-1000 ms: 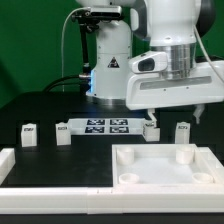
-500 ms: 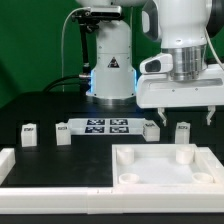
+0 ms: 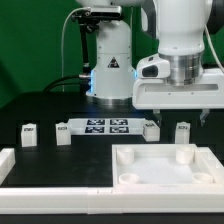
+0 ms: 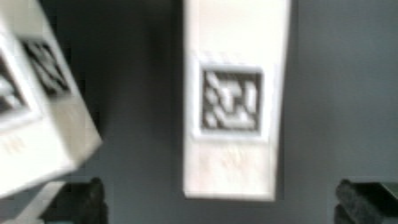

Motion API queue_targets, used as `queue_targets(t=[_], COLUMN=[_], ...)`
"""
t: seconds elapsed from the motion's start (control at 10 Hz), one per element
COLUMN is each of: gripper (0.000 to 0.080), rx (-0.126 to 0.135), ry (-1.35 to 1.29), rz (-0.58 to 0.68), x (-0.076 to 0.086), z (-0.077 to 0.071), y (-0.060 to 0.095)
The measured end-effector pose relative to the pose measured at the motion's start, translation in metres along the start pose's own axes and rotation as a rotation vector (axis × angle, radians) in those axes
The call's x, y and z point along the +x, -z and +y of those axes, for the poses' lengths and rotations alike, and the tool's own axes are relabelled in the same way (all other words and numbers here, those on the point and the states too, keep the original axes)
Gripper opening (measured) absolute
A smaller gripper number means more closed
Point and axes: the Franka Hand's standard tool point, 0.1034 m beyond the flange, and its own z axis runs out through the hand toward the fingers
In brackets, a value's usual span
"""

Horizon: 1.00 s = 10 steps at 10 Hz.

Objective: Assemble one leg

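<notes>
Several small white legs with tags stand on the black table: two at the exterior view's left [image 3: 29, 134] [image 3: 62, 133] and two at its right [image 3: 152, 128] [image 3: 183, 130]. My gripper [image 3: 176, 118] is open and empty, hovering just above the two right legs. In the wrist view one leg [image 4: 231, 95] lies centred between my dark fingertips [image 4: 80, 200], its tag facing the camera. A second leg [image 4: 36, 100] lies beside it, outside the jaws. The gripper [image 4: 222, 205] touches neither.
The marker board [image 3: 105, 126] lies between the leg pairs. The large white square piece with round sockets [image 3: 128, 155] sits in front of the right legs. A white L-shaped rail [image 3: 12, 162] lies at the front left. The robot base [image 3: 110, 60] stands behind.
The gripper has shifted toward the exterior view's right, from roughly between the two right legs to over the far-right leg. It stays open. The legs have not moved.
</notes>
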Motion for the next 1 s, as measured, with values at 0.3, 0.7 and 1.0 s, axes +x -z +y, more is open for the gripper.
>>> queue_targets(t=[0.3,0.7,1.0], gripper=[0.0649,0.0649,0.0649], rx=[-0.025,-0.072,-0.065], ry=[0.003,0.001,-0.002], rz=[-0.247,-0.644,-0.617], x=[-0.003,-0.014,-0.008], z=[0.001,-0.002,-0.004], y=[-0.006,-0.012,-0.027])
